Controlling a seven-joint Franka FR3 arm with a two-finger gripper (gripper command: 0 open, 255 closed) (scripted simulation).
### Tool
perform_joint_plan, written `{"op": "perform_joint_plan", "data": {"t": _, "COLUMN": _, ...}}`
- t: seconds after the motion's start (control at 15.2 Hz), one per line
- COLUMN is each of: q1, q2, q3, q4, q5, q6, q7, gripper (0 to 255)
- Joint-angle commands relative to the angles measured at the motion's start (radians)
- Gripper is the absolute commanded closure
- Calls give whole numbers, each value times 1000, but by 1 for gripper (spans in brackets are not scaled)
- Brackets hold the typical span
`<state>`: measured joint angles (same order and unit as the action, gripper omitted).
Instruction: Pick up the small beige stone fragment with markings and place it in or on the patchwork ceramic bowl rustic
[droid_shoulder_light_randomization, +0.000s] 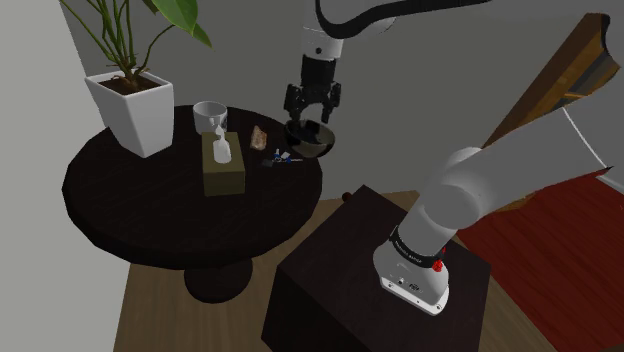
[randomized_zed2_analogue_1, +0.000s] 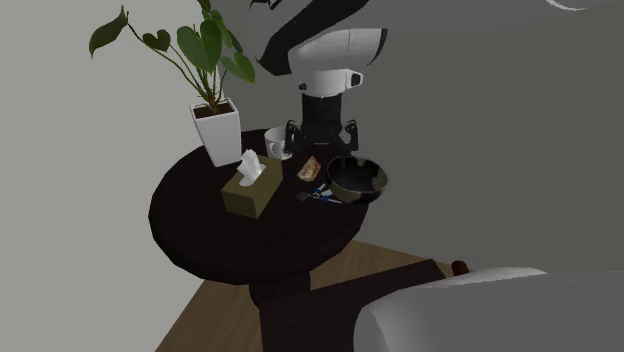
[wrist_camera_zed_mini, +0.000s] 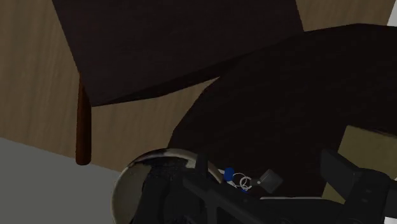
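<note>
The small beige stone fragment (droid_shoulder_light_randomization: 261, 137) (randomized_zed2_analogue_1: 312, 167) lies on the round dark table (droid_shoulder_light_randomization: 140, 210) (randomized_zed2_analogue_1: 200, 235), between a tissue box and the bowl. The dark bowl (droid_shoulder_light_randomization: 312, 143) (randomized_zed2_analogue_1: 357, 178) (wrist_camera_zed_mini: 133, 191) stands at the table's edge nearest the stand. My black gripper (droid_shoulder_light_randomization: 313, 121) (randomized_zed2_analogue_1: 322, 143) (wrist_camera_zed_mini: 273, 203) hangs just above the bowl's rim, open, with nothing between its fingers. The stone is a short way off toward the shoulder view's left.
A small set of keys (droid_shoulder_light_randomization: 278, 158) (randomized_zed2_analogue_1: 322, 193) (wrist_camera_zed_mini: 238, 180) lies between stone and bowl. An olive tissue box (droid_shoulder_light_randomization: 222, 165) (randomized_zed2_analogue_1: 250, 187) stands to the left; a white cup (droid_shoulder_light_randomization: 209, 115) (randomized_zed2_analogue_1: 278, 144) and a white potted plant (droid_shoulder_light_randomization: 135, 110) (randomized_zed2_analogue_1: 218, 133) stand further back. The dark stand (droid_shoulder_light_randomization: 350, 290) is beside the table.
</note>
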<state>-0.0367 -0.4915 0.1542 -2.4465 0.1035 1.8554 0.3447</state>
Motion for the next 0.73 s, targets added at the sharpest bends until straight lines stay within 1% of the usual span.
{"op": "perform_joint_plan", "data": {"t": 0.0, "q1": -13, "q2": 68, "q3": 33, "q4": 15, "q5": -20, "q6": 69, "q7": 68, "gripper": 0}}
{"op": "perform_joint_plan", "data": {"t": 0.2, "q1": -36, "q2": 180, "q3": 78, "q4": 56, "q5": -70, "q6": 156, "q7": 174, "gripper": 0}}
{"op": "perform_joint_plan", "data": {"t": 0.33, "q1": -52, "q2": 259, "q3": 103, "q4": 91, "q5": -114, "q6": 205, "q7": 251, "gripper": 0}}
{"op": "perform_joint_plan", "data": {"t": 0.66, "q1": -79, "q2": 461, "q3": 140, "q4": 207, "q5": -262, "q6": 287, "q7": 457, "gripper": 0}}
